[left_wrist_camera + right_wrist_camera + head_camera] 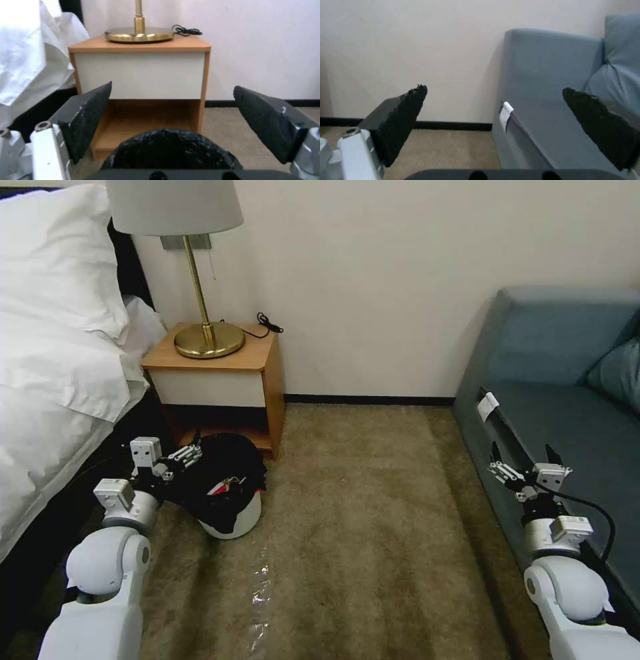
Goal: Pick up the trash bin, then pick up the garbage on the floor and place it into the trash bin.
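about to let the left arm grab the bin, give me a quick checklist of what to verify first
1. Left pincer open wide enough: ok, both pads apart in the left wrist view.
2. Left pincer lined up with the trash bin: ok, the bagged rim sits between the pads, just below them.
3. Bin upright: ok in the head view, standing on the carpet by the nightstand.
4. Rim free to grip: cannot tell, the black bag bunches over it.
5. Right pincer out of the way: ok, open and idle beside the sofa.
6. Garbage inside the bin: ok, a red-and-white packet shows inside.
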Controlling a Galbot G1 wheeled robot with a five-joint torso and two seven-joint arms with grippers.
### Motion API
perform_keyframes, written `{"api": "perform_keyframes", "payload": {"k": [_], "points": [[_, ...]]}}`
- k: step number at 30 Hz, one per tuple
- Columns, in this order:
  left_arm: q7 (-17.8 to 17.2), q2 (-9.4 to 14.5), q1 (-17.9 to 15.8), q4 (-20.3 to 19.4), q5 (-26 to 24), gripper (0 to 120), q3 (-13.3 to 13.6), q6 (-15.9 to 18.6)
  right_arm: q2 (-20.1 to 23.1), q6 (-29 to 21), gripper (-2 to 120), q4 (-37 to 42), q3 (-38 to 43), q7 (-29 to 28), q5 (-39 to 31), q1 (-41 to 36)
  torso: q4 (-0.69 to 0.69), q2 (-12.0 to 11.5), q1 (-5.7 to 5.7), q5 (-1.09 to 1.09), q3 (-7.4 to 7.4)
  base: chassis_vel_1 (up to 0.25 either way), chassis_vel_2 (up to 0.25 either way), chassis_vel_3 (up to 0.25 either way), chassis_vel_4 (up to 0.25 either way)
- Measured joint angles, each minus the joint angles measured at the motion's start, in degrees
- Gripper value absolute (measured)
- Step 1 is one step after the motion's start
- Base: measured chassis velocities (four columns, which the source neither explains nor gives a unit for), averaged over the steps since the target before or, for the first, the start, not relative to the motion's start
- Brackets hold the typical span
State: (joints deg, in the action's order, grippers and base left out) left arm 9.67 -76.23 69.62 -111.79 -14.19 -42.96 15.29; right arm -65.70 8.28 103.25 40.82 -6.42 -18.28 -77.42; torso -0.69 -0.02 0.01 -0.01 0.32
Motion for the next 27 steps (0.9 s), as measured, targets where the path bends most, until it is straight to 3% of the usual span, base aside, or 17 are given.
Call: {"api": "perform_keyframes", "payload": {"k": [7,27], "points": [[5.8,-0.2,0.1,0.6,0.4,98,0.0,-1.1,-0.7,0.4,100,-0.1,0.3,0.1,0.5,-0.5,0.00,0.0,0.00,0.00,0.00,0.000,0.000,0.000,0.000],[4.8,-0.8,0.3,0.1,0.4,98,-0.5,-2.4,-1.5,0.6,100,0.5,0.9,0.1,2.7,-1.7,0.00,0.0,0.00,0.00,0.00,0.000,0.000,0.000,0.000]]}}
